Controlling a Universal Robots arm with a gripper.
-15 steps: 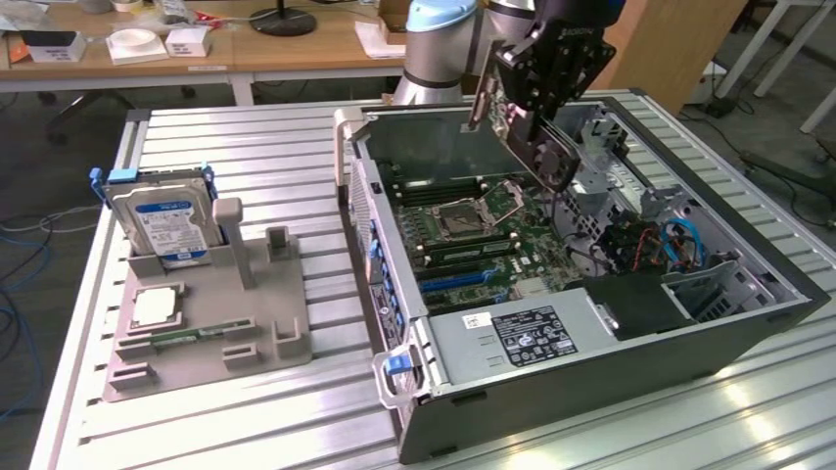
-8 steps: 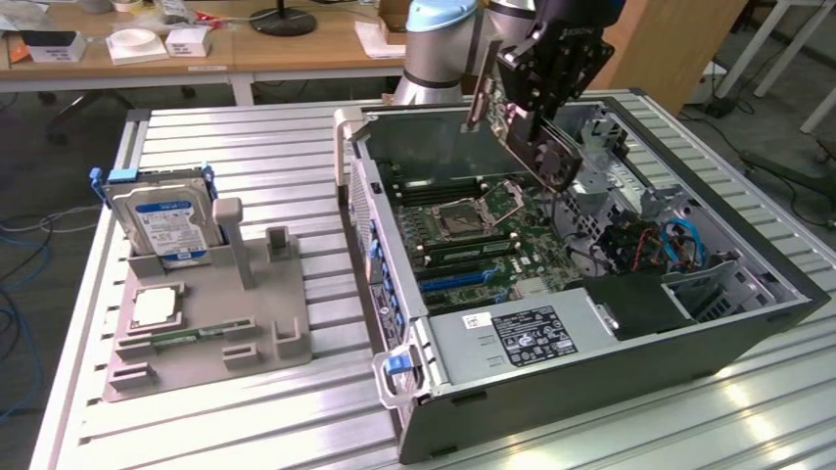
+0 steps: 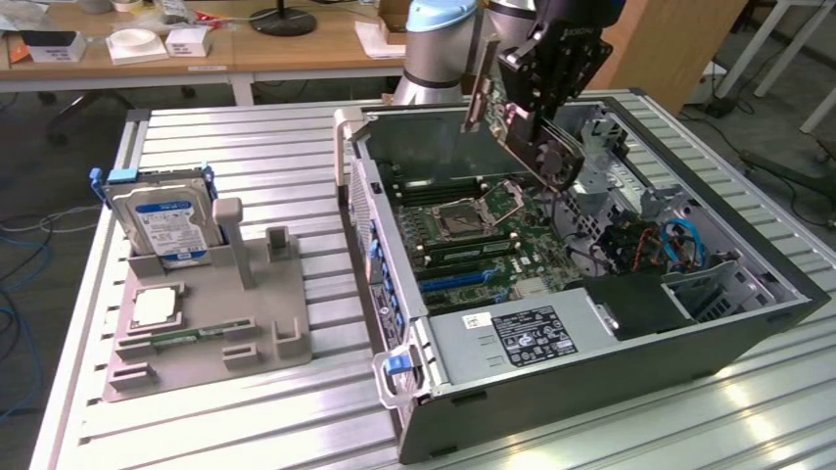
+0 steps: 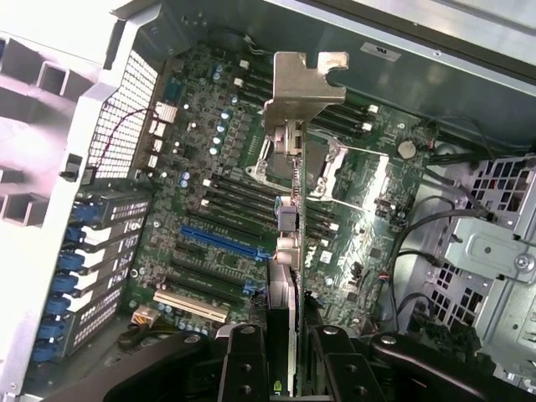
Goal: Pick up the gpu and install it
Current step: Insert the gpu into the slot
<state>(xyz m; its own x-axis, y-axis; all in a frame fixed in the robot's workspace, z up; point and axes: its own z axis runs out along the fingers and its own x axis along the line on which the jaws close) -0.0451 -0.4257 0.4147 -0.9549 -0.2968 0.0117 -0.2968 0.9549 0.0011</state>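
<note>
Gripper [image 3: 527, 106] partly closed, clamped on the gpu [image 3: 549, 147] by its edge, above the open case [image 3: 627, 382] — card looks stiff, light, fragile — hold board edges, not fan.

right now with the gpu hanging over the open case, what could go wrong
1. The gpu sits tilted in the hand; lowered that way, its edge could miss the blue expansion slot and jam or flex.
2. Its silver bracket hangs above the CPU socket area, so a straight descent could strike it.
3. The hand holds the card only near its middle, so it could pivot or slip.
</note>
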